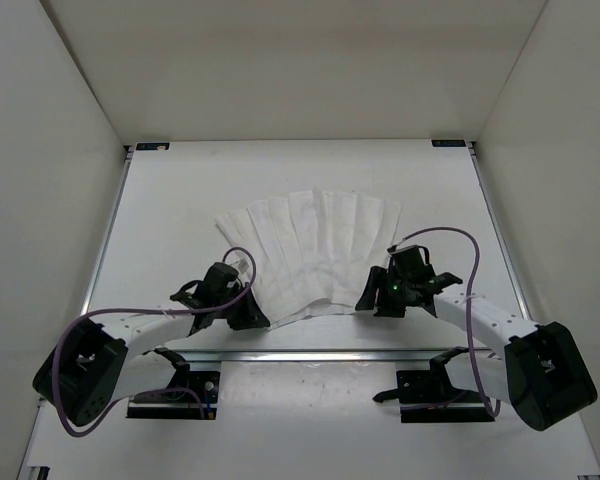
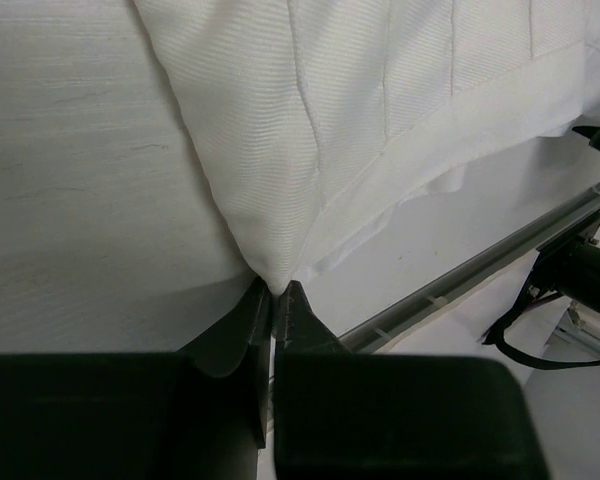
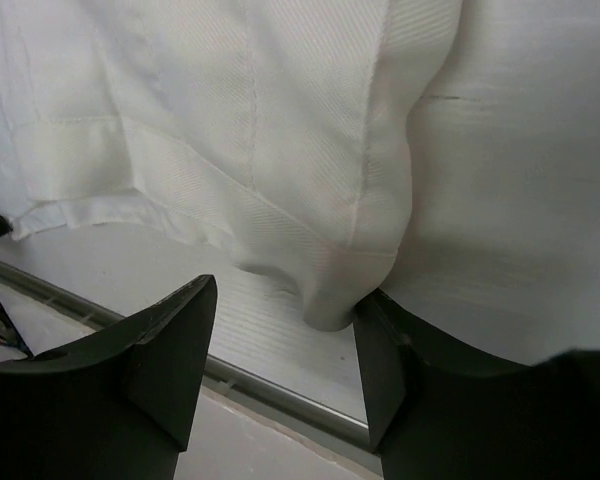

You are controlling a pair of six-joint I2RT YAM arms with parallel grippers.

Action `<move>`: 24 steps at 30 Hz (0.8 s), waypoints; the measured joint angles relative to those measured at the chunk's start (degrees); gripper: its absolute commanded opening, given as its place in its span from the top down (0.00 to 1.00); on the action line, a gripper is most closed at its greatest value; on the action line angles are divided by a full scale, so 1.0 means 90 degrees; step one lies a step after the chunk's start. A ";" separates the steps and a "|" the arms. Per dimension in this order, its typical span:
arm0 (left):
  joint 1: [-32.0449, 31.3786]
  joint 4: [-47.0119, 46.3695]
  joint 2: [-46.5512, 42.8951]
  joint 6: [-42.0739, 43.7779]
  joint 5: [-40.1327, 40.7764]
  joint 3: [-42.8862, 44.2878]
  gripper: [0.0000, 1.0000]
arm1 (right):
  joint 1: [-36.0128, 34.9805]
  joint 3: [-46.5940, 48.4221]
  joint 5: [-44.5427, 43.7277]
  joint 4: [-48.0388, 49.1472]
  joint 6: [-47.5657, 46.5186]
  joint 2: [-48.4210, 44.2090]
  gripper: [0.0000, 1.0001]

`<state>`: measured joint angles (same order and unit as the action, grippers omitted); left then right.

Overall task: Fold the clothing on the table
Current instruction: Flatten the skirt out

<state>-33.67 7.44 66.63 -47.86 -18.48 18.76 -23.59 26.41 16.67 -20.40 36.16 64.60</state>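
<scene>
The clothing (image 1: pixel 310 250) is a white creased garment spread like a fan on the table (image 1: pixel 180 200), its narrow hemmed end toward the arms. My left gripper (image 1: pixel 250 316) sits at that end's left corner. In the left wrist view the gripper (image 2: pixel 273 292) is shut, pinching the tip of the clothing (image 2: pixel 360 100), whose corner rises off the surface. My right gripper (image 1: pixel 372 296) is at the right corner. In the right wrist view it (image 3: pixel 285 300) stands open, and the bunched corner of the clothing (image 3: pixel 260 120) touches the inner side of its right finger (image 3: pixel 380 340).
A metal rail (image 1: pixel 330 354) runs across the table just on the near side of both grippers, also seen as the rail (image 2: pixel 460 285) and the rail (image 3: pixel 280 395). White walls close in left, right and back. Black brackets (image 1: pixel 152 146) mark the far corners. Purple cables loop off both arms.
</scene>
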 measured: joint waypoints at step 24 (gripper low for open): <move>0.0257 -0.0131 -0.0406 0.0124 -0.0194 -0.0333 1.00 | 0.0393 0.0403 -0.1462 -0.0869 -0.0338 0.0121 1.00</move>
<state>-31.35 6.26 62.98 -46.74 -20.23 15.77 -20.05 30.04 3.51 -28.23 33.12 65.69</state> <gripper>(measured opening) 0.109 0.006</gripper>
